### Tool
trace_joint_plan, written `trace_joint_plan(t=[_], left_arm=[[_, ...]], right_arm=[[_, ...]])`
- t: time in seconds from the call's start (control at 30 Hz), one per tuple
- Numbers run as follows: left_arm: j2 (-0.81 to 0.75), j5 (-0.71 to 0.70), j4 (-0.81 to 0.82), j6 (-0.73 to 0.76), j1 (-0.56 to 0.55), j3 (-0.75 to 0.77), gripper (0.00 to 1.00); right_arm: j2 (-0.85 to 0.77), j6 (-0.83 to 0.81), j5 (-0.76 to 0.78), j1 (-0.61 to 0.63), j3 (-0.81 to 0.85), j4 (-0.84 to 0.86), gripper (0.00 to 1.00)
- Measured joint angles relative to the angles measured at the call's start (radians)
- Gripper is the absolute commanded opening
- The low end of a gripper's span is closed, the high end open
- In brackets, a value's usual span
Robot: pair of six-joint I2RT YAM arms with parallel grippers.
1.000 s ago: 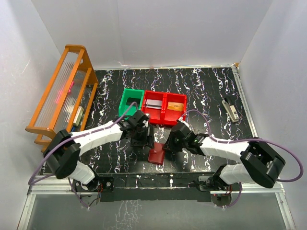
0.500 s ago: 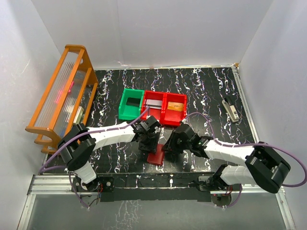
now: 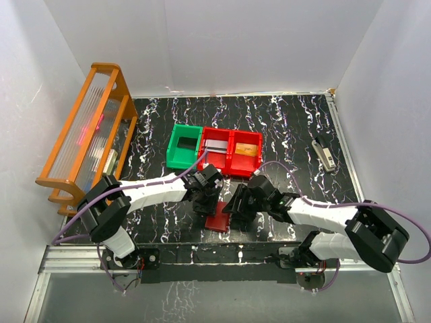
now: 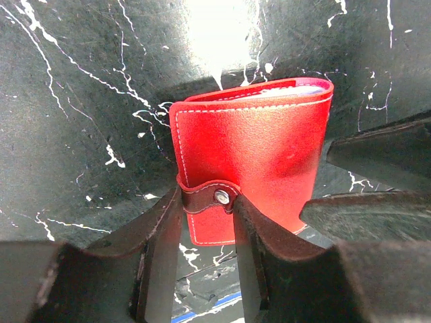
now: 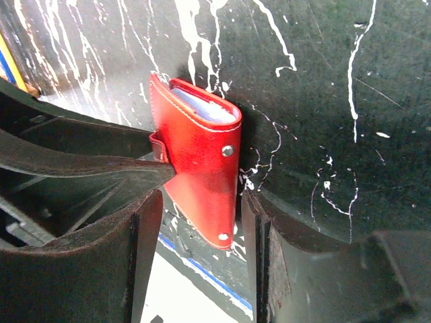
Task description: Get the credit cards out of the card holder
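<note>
Both arms have closed in on the card holder, which lies shut near the worktop's 6 o'clock edge. The left gripper's jaws narrow around the snap tab, grip unclear. The right gripper's jaws straddle it, open. Unsnapping likely comes next.

We can read no text, label, brand or number anywhere. The card holder shows only plain red leather, pale stitching and a bare metal snap. The red bins and green bin on the desk look unmarked.
</note>
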Motion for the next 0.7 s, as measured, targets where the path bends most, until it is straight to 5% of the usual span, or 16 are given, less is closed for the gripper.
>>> trace_joint_plan(t=[0.17, 0.23, 0.43, 0.7], left_arm=[[-0.003, 0.000, 0.000, 0.000, 0.000, 0.000, 0.26], [-0.005, 0.001, 0.001, 0.000, 0.000, 0.000, 0.28], [-0.013, 0.001, 0.003, 0.000, 0.000, -0.003, 0.44], [-0.014, -0.005, -0.021, 0.006, 0.000, 0.011, 0.52]], right_arm=[[0.063, -0.003, -0.029, 0.000, 0.000, 0.014, 0.41], [0.091, -0.005, -0.047, 0.000, 0.000, 0.022, 0.30], [0.115, -0.008, -0.059, 0.000, 0.006, 0.039, 0.06], [0.074, -0.027, -0.063, 0.000, 0.016, 0.037, 0.03]])
